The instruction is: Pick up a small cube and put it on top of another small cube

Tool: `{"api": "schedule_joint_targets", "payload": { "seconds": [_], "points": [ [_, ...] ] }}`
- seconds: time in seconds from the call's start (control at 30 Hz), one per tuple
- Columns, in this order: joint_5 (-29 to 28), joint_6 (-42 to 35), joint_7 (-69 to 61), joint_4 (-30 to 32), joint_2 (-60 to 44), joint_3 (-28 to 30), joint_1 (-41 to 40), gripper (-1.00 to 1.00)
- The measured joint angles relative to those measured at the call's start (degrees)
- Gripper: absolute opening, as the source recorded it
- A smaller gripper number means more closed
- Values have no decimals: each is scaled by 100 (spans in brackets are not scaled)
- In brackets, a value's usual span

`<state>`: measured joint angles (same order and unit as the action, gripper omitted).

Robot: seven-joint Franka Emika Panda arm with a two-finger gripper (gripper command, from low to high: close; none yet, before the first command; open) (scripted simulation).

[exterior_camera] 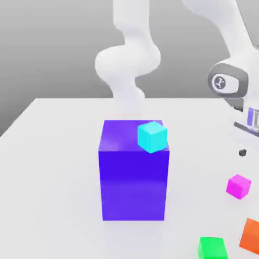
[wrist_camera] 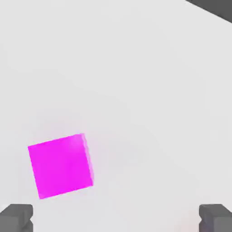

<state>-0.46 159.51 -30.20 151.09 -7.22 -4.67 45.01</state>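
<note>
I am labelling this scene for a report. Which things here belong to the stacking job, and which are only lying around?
Belongs to the job:
- pink cube, lying on the table, to be picked up
- gripper, open, above the pink cube
- cyan cube on the big blue block, a possible base

Only lying around:
- green cube
- orange cube

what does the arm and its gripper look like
The arm is smooth, rounded and white. One joint has a grey cap with a round white marking. The gripper has two dark grey, blocky fingertips.
</note>
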Motion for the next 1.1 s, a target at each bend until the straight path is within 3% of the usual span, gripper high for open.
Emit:
{"api": "schedule_joint_targets", "payload": {
  "seconds": [0.2,0.23,0.47,0.67,1.1],
  "points": [
    [-427,927,93,-155,-1201,208,226,0],
    [-440,1034,103,-179,-1334,228,244,-100],
    [-450,1017,109,-178,-1327,231,246,-100],
    [-181,140,-52,14,-258,59,102,-100],
    [392,-930,2051,-1294,-507,1237,-616,-100]
  ]
}}
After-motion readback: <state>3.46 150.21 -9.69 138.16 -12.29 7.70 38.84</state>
